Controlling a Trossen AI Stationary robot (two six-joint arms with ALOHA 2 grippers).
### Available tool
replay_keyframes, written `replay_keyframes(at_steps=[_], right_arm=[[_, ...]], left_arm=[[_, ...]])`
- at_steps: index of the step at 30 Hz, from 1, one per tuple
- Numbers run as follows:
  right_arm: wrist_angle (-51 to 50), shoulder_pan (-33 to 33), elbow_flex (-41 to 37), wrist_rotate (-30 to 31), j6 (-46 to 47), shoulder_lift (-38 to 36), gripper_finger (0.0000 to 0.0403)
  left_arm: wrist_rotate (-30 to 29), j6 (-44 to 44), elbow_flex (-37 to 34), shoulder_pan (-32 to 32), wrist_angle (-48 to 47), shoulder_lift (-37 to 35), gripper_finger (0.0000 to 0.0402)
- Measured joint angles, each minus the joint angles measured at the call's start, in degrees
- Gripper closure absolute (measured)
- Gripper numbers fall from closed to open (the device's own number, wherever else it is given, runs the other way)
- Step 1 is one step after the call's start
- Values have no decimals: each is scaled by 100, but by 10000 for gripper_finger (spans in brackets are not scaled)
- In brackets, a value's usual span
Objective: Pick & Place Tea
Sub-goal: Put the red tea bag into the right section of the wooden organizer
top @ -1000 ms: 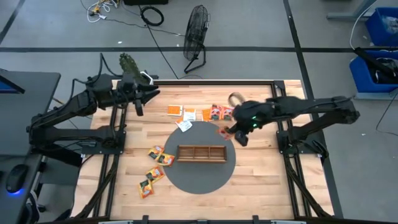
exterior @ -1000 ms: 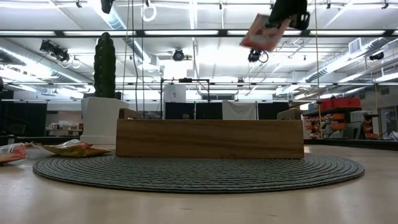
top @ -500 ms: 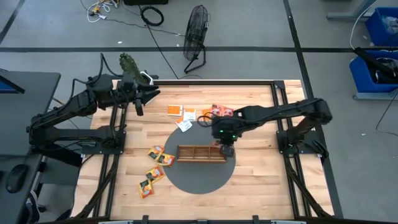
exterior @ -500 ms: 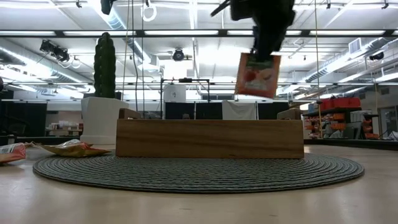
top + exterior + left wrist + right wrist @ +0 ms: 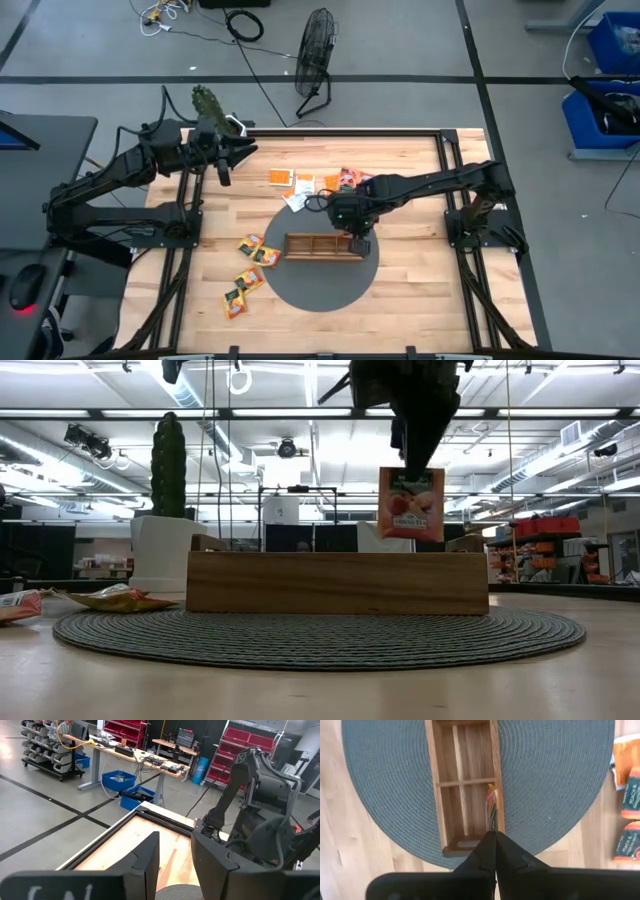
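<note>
We are holding one red-and-green tea sachet in the right gripper, whose jaws are pressed together on the sachet's top edge; in the low view the sachet is hanging straight down below the fingertips, upper right of centre in the frame, its lower edge just above the rim of the wooden tray. In the high view this gripper is sitting over the right end of the tray, near the middle of the frame, on the round grey mat. The other sachets are lying on the table: a row above the mat, and a yellow group left of the mat. The left gripper is waiting at the upper left of the frame, above the table's edge, its jaws standing partly apart and holding nothing
</note>
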Motion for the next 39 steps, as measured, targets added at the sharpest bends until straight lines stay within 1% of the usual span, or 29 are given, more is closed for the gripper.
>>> replay_keyframes(at_steps=[4, 11, 19, 24, 39], right_arm=[[162, 11, -149, -37, 7, 2, 403], [275, 15, -157, -42, 15, 6, 403], [362, 37, -157, -163, 2, 240, 403], [308, 76, -158, -58, -144, 430, 403], [418, 57, -159, 96, -162, 522, 403]], left_arm=[[0, -1, 1, 0, 2, 0, 287], [0, -2, -1, 0, 6, 0, 287], [0, -2, 1, 0, 21, 0, 287], [0, -2, -1, -2, 25, 2, 287], [0, -46, 1, 0, 27, 2, 287]])
